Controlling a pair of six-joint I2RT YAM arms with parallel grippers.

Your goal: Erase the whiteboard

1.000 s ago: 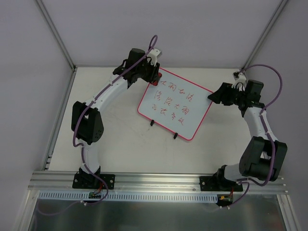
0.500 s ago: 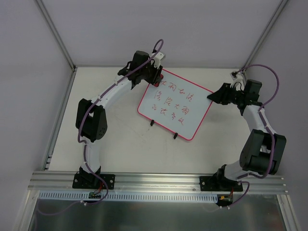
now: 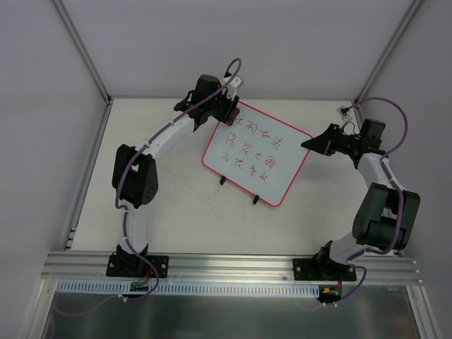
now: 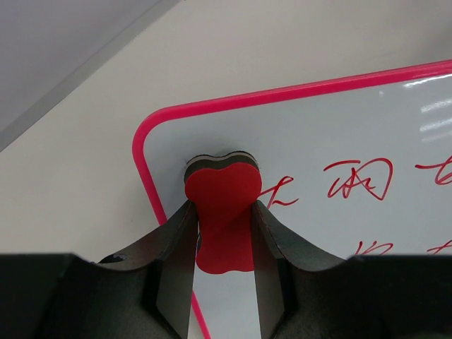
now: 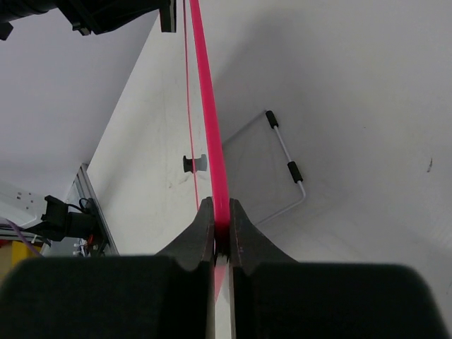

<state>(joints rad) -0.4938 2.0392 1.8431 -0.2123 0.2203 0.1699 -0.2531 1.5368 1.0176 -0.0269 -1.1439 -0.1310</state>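
Firmly, right jaws pinch the whiteboard point(image 3: 254, 155) edge (eraser point(image 4: 222, 205) at corner)

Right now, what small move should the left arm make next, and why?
Probably slide the eraser along the top row of red writing: the left fingers grip it at the whiteboard corner, the right fingers clamp its edge, and nothing is wiped.

Two slim robot arms: the left arm point(image 3: 164, 134) and the right arm point(image 3: 378, 174) are each built of white tubular links joined by chunky black joint housings. A purple cable point(image 3: 229, 67) runs along each arm, looping free near the wrist. Each arm rises from a flat black base plate point(image 3: 159, 265). The left tool point(image 4: 222, 206) and right tool point(image 5: 221, 208) have matte black, wedge-shaped fingers point(image 4: 173, 261).
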